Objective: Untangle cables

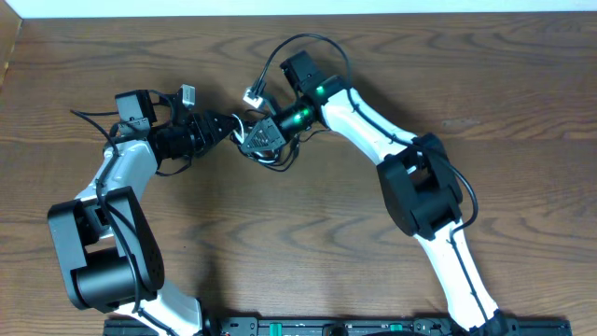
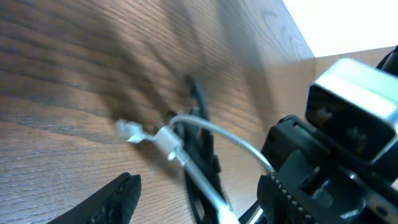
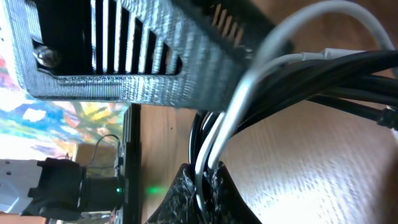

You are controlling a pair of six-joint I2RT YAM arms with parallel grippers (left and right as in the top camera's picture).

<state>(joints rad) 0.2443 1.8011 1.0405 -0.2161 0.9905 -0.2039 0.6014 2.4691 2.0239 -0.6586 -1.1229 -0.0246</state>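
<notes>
Your right gripper (image 3: 202, 180) pinched the light, limp cables (image 3: 348, 71); your left gripper (image 1: 226, 128) stood spread, the stiff white plug (image 2: 163, 142) just ahead looking the best hold.

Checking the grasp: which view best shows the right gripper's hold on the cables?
Right wrist: the right gripper clamps white and black cables in its jaws. Overhead shows it over them, pinch hidden. Left wrist shows blurred cable with its white plug, and part of the right gripper.
</notes>
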